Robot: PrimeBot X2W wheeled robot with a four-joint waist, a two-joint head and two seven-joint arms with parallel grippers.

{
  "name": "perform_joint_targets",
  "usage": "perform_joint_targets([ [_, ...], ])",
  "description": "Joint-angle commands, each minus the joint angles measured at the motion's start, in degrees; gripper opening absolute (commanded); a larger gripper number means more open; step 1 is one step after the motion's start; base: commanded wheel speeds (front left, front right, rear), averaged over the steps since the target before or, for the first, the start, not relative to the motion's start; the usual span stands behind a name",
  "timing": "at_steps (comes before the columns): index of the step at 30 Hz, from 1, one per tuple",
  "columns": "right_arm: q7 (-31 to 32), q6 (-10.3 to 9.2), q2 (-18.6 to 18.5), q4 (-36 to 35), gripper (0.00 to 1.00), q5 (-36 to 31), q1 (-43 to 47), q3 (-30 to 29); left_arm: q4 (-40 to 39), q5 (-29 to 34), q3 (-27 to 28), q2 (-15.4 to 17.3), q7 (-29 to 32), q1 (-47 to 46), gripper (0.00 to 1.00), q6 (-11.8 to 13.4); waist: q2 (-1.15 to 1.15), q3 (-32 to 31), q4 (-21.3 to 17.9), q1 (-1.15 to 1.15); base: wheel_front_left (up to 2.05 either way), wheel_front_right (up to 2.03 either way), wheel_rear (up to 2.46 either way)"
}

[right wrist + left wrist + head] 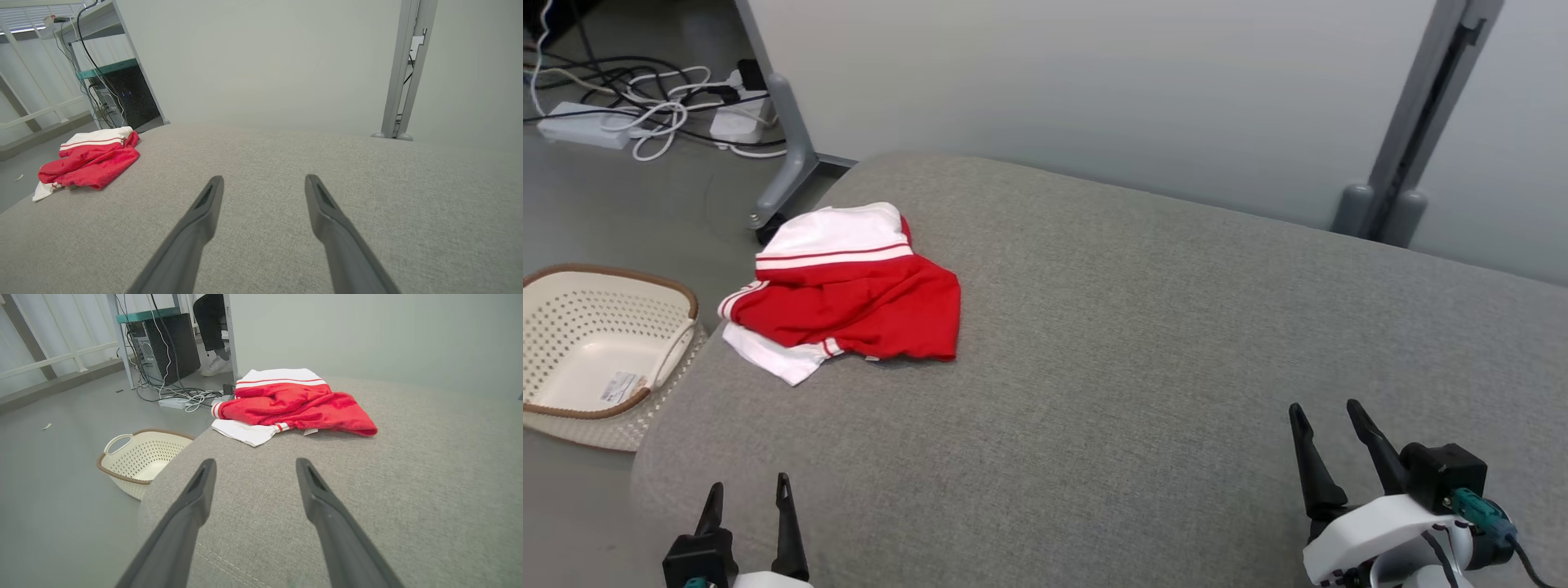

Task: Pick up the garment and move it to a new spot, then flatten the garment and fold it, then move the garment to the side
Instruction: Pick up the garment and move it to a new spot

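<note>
Grey cloth-covered desk (1176,327), mostly bare. At the desk's far left corner, a red-and-white garment (849,302), loosely doubled over and rumpled. On the floor off the desk's left edge, a basket (605,343). Over the desk's near edge, left gripper (750,483) and right gripper (1325,408), jaws spread wide, holding nothing. Judging by the rumples: probably not yet flattened or neatly folded, though hard to tell.

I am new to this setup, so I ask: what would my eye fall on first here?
The red and white garment stands out first, crumpled near the far left corner of the grey fabric surface. Beside that corner, a pale basket sits on the floor. The left gripper and right gripper are open at the near edge, apart from the garment.
</note>
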Motion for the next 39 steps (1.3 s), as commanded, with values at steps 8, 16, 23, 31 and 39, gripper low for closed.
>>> perform_joint_targets([
  [8, 0.0, -0.01, -0.4, 0.4, 1.00, 0.6, 0.5, 0.8, 0.5, 0.8, 2.1, 0.3, -0.1, -0.1, 1.00, -0.7, 0.00, 0.0, 7.0, 0.00, 0.00, 0.00, 0.00],
  [16, 0.0, -0.01, -0.4, 0.5, 1.00, 0.4, -0.8, 2.4, -0.3, 0.0, 4.0, 0.2, -0.1, 1.2, 1.00, -0.3, 0.00, 0.5, 7.7, 0.00, 0.00, 0.00, 0.00],
  [23, 0.0, -0.01, -0.4, 0.3, 1.00, -0.2, -0.7, 2.6, 0.4, -1.6, 3.9, 0.2, -0.1, 0.4, 1.00, -1.1, 0.00, 1.2, 6.8, 0.00, 0.00, 0.00, 0.00],
  [31, 0.0, -0.01, -0.4, -1.1, 1.00, -3.3, -2.9, 2.3, 2.2, -4.0, 4.2, 0.2, -0.1, -5.6, 1.00, -2.6, 0.00, 6.6, 3.0, 0.00, 0.00, 0.00, 0.00],
  [39, 0.0, -0.01, -0.4, -3.4, 1.00, -6.4, -6.5, 2.6, 7.6, -4.2, 6.6, 0.5, -0.1, -18.0, 1.00, -4.0, 0.00, 13.6, -1.4, 0.00, 0.00, 0.00, 0.00],
])
